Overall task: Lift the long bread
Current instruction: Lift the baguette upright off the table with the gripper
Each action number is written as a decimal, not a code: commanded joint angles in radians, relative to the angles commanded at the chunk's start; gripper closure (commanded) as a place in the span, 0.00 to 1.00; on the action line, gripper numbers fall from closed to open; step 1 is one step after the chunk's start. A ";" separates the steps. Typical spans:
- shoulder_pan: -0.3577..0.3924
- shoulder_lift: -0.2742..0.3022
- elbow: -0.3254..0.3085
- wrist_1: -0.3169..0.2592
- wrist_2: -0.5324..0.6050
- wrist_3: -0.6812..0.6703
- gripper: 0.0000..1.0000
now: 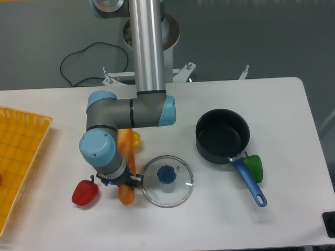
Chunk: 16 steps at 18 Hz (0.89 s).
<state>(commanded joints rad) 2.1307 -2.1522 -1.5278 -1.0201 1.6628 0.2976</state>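
Item: long, slim orange-golden toy baguette [125, 162], pick-up at the grasping stage; lift apparently not begun.
Baguette is lying on the white tabletop [282, 104], just left of the round glass lid with blue knob [167, 181]. Gripper [121, 181] is sitting over its lower half; jaws are straddling it, but closure cannot be told.

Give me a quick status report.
Gripper down over long bread, jaws hidden. Bread lies on table. Glass lid and red pepper flank it.
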 joint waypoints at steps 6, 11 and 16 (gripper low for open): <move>0.017 0.040 0.000 -0.061 -0.003 0.032 0.60; 0.020 0.063 0.006 -0.089 -0.003 0.086 0.60; 0.044 0.101 0.020 -0.136 -0.017 0.158 0.60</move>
<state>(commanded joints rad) 2.1751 -2.0510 -1.5079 -1.1565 1.6460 0.4554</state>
